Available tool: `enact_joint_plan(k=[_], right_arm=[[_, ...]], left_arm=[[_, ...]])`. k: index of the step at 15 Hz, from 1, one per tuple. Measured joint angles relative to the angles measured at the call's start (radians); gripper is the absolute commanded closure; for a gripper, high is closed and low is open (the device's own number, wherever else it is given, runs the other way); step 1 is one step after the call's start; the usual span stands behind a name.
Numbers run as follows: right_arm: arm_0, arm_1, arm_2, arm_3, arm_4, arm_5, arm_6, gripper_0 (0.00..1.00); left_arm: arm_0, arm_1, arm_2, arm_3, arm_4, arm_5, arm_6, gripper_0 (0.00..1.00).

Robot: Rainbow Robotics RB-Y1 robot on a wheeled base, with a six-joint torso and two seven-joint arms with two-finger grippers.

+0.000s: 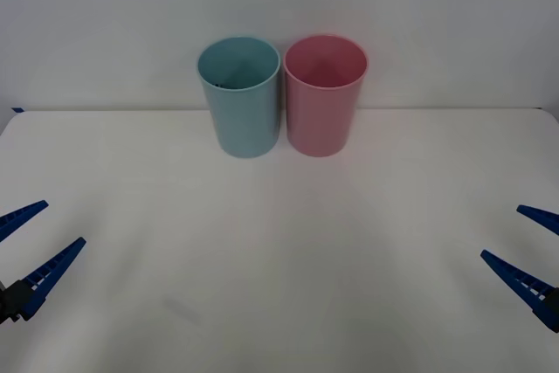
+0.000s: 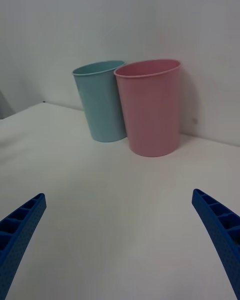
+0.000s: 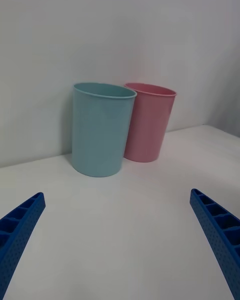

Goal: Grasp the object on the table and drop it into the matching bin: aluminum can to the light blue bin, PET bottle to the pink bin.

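Note:
The light blue bin [image 1: 240,98] and the pink bin [image 1: 323,95] stand side by side, almost touching, at the back of the white table [image 1: 279,251] against the wall. The aluminum can is out of view; a faint dark shape shows low inside the light blue bin's rim, too unclear to name. My left gripper [image 1: 63,223] hovers open at the table's left edge, empty. My right gripper [image 1: 501,231] hovers open at the right edge, also empty. The right wrist view shows the pink bin [image 2: 152,110] nearer than the light blue bin [image 2: 102,102]; the left wrist view shows the light blue bin [image 3: 100,130] in front.
A plain pale wall [image 1: 279,6] rises right behind the bins. The table's far edge runs along the wall, with a small blue mark [image 1: 17,109] at the far left corner.

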Motion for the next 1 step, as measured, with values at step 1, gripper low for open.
enact_joint_plan(k=[1], right_arm=[[0.000, 0.000, 0.000, 0.000, 0.000, 0.000, 0.000, 0.00]], left_arm=[[0.000, 0.000, 0.000, 0.000, 0.000, 0.000, 0.000, 0.00]])
